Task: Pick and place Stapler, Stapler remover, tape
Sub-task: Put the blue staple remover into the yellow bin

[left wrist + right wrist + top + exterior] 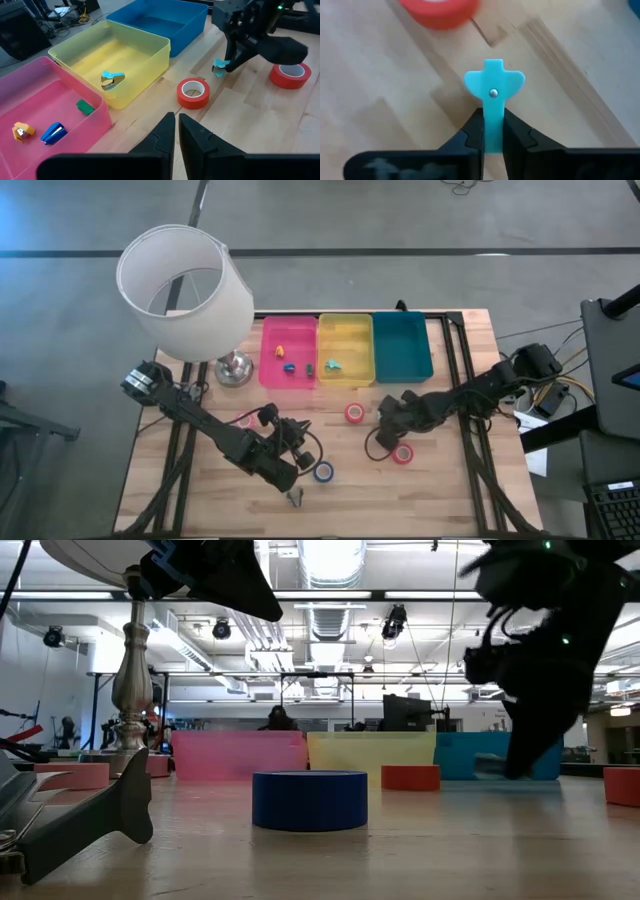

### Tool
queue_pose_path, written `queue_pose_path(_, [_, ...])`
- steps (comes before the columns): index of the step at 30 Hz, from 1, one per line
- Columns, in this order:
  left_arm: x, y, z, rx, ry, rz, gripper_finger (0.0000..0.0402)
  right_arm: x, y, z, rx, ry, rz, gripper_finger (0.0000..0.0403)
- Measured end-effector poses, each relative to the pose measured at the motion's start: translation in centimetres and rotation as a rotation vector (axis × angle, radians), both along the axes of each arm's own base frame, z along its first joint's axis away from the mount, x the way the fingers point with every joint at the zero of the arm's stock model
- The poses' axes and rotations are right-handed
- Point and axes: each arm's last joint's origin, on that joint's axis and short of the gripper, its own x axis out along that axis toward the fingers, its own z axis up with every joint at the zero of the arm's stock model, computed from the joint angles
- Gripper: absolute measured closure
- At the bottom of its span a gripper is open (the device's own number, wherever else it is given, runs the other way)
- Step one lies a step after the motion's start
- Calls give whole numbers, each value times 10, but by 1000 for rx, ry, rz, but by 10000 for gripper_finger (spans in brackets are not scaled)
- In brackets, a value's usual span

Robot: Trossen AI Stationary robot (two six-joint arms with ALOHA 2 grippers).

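Observation:
My right gripper [492, 136] is shut on a light-blue stapler remover [493, 92] at mid-table, just in front of the blue tray; the left wrist view shows the stapler remover [219, 66] under the right gripper's fingers. My left gripper [177, 125] is shut on nothing and hovers over the near-left part of the table, close to a dark blue tape [323, 471]. Two red tapes [354, 413] [403, 453] and a pink tape [247, 420] lie flat on the wood. A second light-blue stapler remover [111, 79] lies in the yellow tray. My right gripper pinches the stapler remover's narrow stem [492, 125] between its two fingers, coming steeply from above. The wide riveted end [493, 82] points away from the fingers toward the tabletop. I cannot tell whether that end rests on the wood or hangs clear.
Pink [288, 352], yellow [345, 370] and blue [402, 345] trays stand side by side at the far edge. The pink tray holds small staplers [52, 132]. A lamp [185, 290] stands at the far left. A small grey item [293, 498] lies near the front edge.

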Motion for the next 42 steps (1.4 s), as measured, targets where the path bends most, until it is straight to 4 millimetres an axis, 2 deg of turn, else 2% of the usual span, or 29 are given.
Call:
queue_pose_path(5, [0,0,0,0,0,0,374,17,4,20,-29,-63,78,362])
queue_pose_path(11, [0,0,0,-11,-9,7,374,38,2,49,-201,-151,164,370])
queue_pose_path(16, [1,-1,-3,-18,-11,14,374,56,-17,73,-276,-192,190,365])
queue_pose_path(21, [2,-1,-6,-45,-21,25,374,66,-48,85,-337,-198,165,366])
queue_pose_path(29, [3,-3,-5,-96,-51,32,374,62,-111,82,-394,-134,33,364])
queue_pose_path(34, [4,-3,-5,-105,-65,33,374,57,-149,75,-373,-160,-67,364])
queue_pose_path(38, [5,-3,-4,-108,-71,33,374,61,-175,60,-302,-189,-81,364])
queue_pose_path(42, [5,-4,-4,-111,-74,34,374,77,-196,39,-273,-188,-43,364])
